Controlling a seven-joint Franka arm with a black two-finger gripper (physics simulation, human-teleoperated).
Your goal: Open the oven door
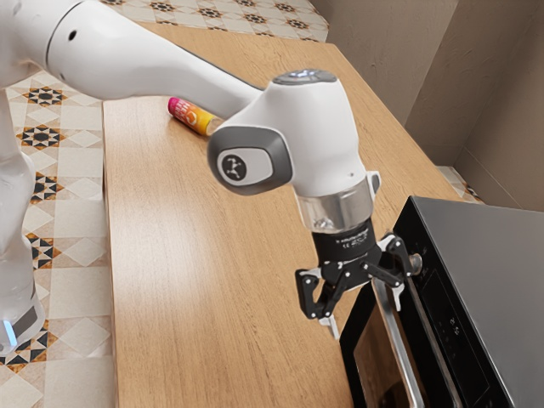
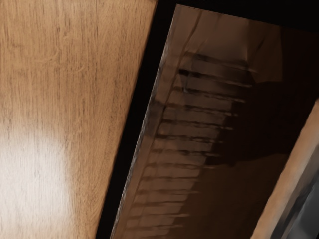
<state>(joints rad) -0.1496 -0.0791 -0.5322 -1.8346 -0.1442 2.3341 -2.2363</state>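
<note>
In the exterior view my gripper [image 1: 364, 313] is open above the oven's front, its fingers wide apart. One finger is by the upper end of the silver door handle [image 1: 396, 344]; the other hangs on the table side of it. Contact with the handle cannot be made out. The dark-framed glass oven door [image 1: 371, 361] lies under the hand, and whether it stands slightly ajar I cannot tell. Seen from the wrist, the door glass [image 2: 199, 149] shows rack bars behind it, and the handle [image 2: 286, 184] runs along one side.
The oven's grey top [image 1: 501, 263] and black control panel [image 1: 450, 327] are at the exterior view's right. A pink and yellow can [image 1: 192, 116] lies on the wooden table [image 1: 195, 255], behind the forearm. A wall rises beyond the table's far end.
</note>
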